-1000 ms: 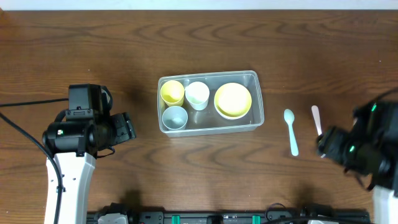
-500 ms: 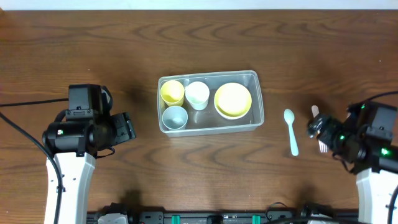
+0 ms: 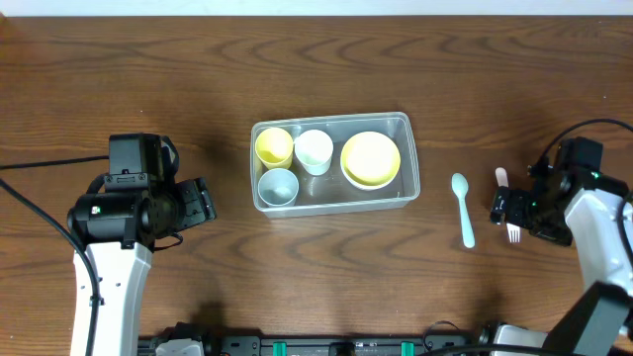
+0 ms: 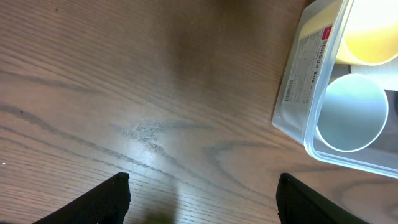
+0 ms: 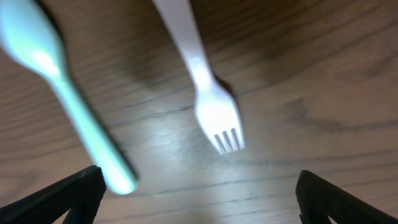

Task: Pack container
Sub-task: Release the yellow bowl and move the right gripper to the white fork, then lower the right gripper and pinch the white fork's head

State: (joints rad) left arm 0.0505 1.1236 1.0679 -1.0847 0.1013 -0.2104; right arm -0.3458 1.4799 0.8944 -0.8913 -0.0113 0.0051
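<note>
The clear container (image 3: 332, 118) sits mid-table and holds a yellow cup (image 3: 274, 146), a white cup (image 3: 314, 150), a pale-blue cup (image 3: 278, 185) and a yellow bowl (image 3: 370, 159). A pale-blue spoon (image 3: 462, 208) and a white fork (image 3: 501, 179) lie on the table to its right. My right gripper (image 3: 516, 211) is open and hovers over the fork. In the right wrist view the fork (image 5: 208, 99) and the spoon (image 5: 68, 106) lie ahead of the open jaws (image 5: 199, 199). My left gripper (image 3: 203, 203) is open and empty, left of the container (image 4: 298, 93).
The table is dark wood. The left wrist view shows the container's corner with the pale-blue cup (image 4: 351, 112) and the yellow cup (image 4: 373, 37) inside. Black cables run along both arms.
My right arm has moved down and left from the table's right edge to over the fork. The left arm and the container have not moved.
</note>
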